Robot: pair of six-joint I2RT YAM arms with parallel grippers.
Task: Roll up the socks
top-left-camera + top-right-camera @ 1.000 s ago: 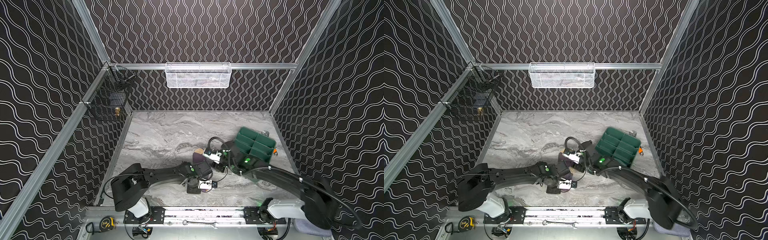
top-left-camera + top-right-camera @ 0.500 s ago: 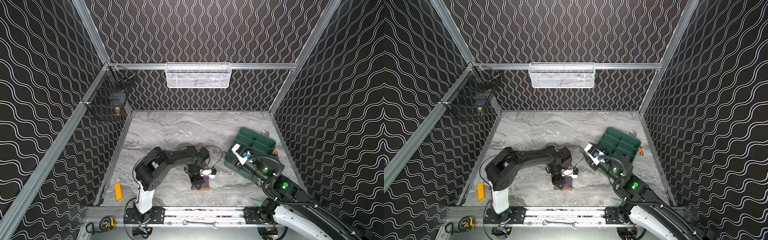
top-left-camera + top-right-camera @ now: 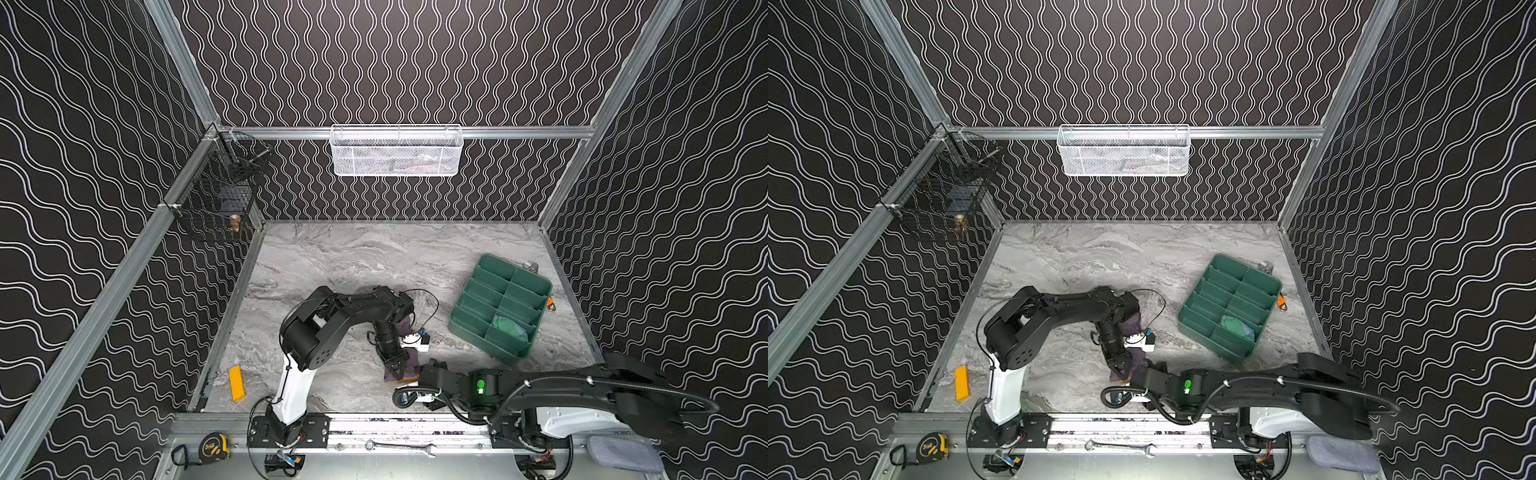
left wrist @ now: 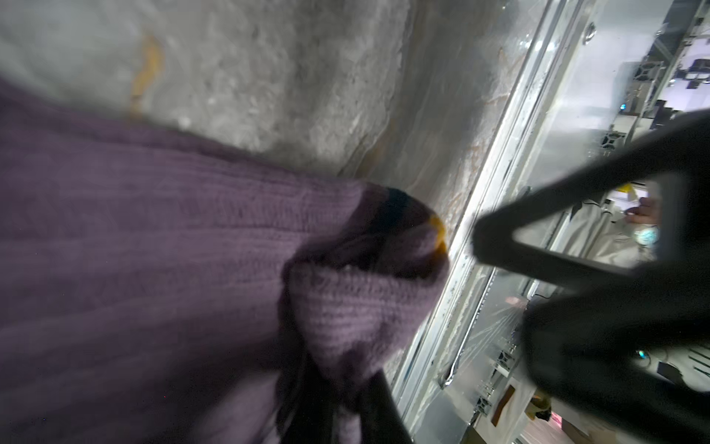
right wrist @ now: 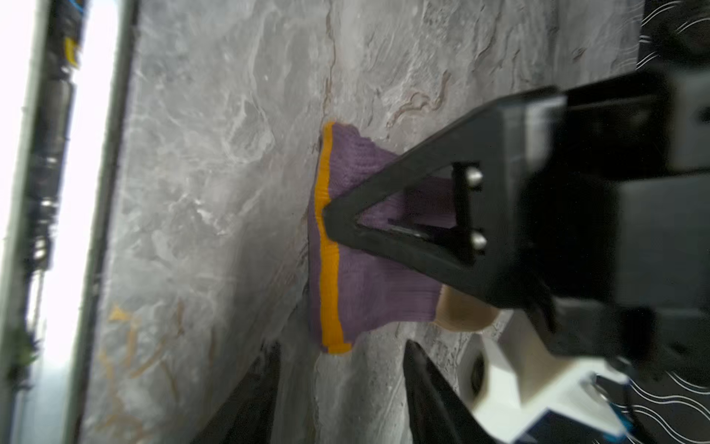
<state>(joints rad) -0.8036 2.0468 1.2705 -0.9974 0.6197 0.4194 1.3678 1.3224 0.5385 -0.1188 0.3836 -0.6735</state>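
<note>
A purple sock (image 3: 411, 362) (image 3: 1139, 356) lies near the table's front middle in both top views. Its orange-edged cuff (image 5: 328, 250) points toward the front rail and a peach patch (image 5: 461, 311) shows farther along. My left gripper (image 3: 397, 365) (image 4: 342, 384) is shut on a bunched fold of the sock (image 4: 192, 269) near the cuff. My right gripper (image 3: 426, 368) (image 5: 338, 396) hovers just right of the cuff, open, with only bare table between its fingers. A blue-green bundle (image 3: 509, 326) sits in a tray compartment.
The green divided tray (image 3: 471, 320) stands at the right with small metal items (image 3: 550, 303) beside it. A yellow block (image 3: 237, 382) lies front left. Wire baskets (image 3: 397, 151) (image 3: 216, 195) hang on the walls. A tape measure (image 3: 214, 446), wrench (image 3: 401, 446) and grey pad (image 3: 623, 455) lie on the front rail.
The right arm has come down from beside the green tray and now lies low along the front edge, its gripper beside the sock's cuff. The left gripper has stayed on the sock.
</note>
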